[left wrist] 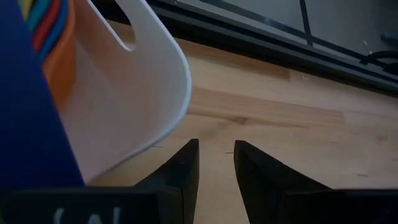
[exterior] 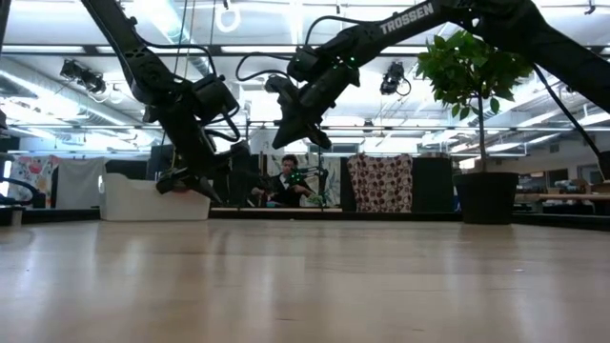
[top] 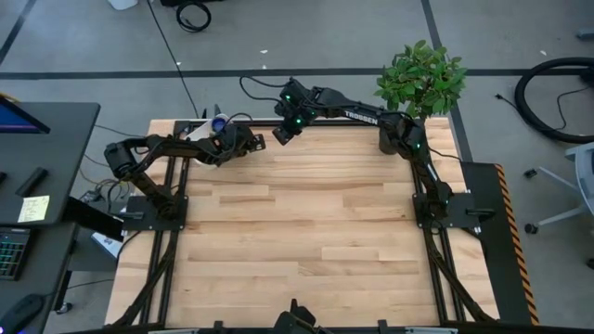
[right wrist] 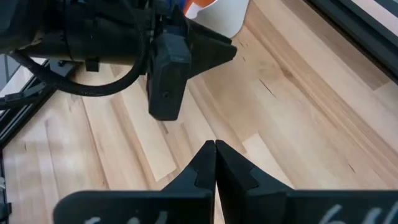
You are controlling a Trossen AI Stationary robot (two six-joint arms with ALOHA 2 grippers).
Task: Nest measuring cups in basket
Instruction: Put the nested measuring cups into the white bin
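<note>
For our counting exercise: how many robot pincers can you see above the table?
2. The left pincer hovers at the wooden table's far edge beside the white basket; the right pincer hangs close by, nearer the middle. None hidden.

A light wooden plank table top (top: 306,223) fills the middle of the high view, framed by black metal rails. At its far right corner stands a leafy green plant (top: 422,79) in a dark round pot (exterior: 486,197). Left of the table sits a black desk (top: 42,186) with a yellow sticky note (top: 33,208), and in the low view a person (exterior: 286,181) sits in the room beyond, near a patterned cloth (exterior: 379,183).
</note>
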